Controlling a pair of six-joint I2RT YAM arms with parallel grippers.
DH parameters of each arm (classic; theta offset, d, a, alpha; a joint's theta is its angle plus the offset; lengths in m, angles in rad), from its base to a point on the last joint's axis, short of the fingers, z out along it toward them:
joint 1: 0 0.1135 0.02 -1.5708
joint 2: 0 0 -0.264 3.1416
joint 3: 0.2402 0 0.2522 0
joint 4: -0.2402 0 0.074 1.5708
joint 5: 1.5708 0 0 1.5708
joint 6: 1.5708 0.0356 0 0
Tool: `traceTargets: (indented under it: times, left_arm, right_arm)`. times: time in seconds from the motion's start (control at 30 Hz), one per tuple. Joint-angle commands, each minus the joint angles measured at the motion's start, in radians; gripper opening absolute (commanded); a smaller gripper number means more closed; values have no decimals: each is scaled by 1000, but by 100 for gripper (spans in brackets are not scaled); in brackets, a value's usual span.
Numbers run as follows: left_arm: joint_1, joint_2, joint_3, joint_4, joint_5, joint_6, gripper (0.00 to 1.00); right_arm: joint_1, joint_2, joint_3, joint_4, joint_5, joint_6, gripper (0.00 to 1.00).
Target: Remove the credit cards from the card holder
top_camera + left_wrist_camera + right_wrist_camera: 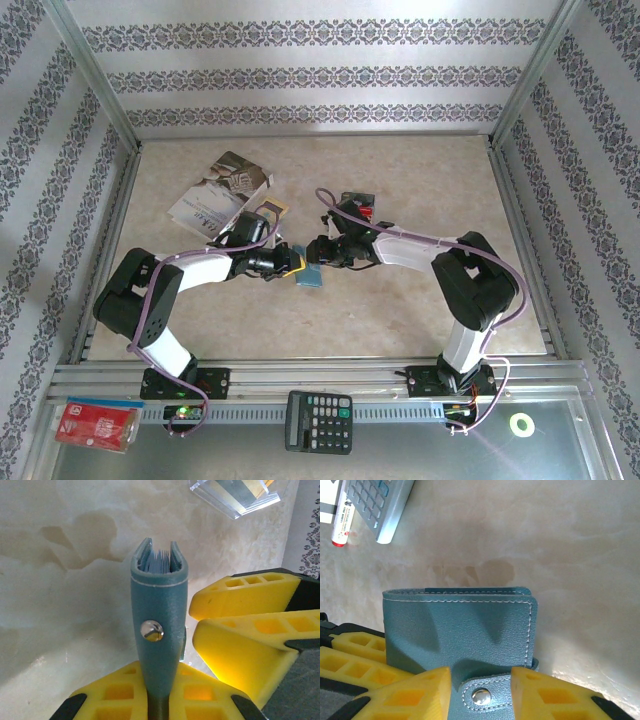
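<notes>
The wallet (159, 630) is snapped shut, slot edges (160, 560) showing at its end. The left gripper (290, 263) clamps it; the right gripper (481, 677), jaws parted, straddles the snap tab (490, 696).

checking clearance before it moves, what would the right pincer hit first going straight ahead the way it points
The card holder: its blue face and snap tab sit directly ahead, between the fingertips of the right pincer, apparently almost touching, though depth is hard to judge.
</notes>
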Motion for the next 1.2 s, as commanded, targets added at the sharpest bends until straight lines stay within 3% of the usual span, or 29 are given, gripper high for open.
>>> traceTargets:
  times: [0.0, 0.37, 0.87, 1.17]
  left_arm:
    - [12, 18, 31, 13, 24, 10, 0]
    - [12, 30, 48, 13, 19, 7, 0]
    - [12, 14, 55, -68, -31, 9, 0]
    - [12, 38, 74, -94, -18, 17, 0]
  right_arm:
    - [11, 19, 28, -12, -36, -4, 37]
    - [16, 41, -19, -39, -44, 27, 35]
    - [1, -38, -72, -238, 319, 57, 21]
    - [-18, -85, -110, -28, 132, 48, 26]
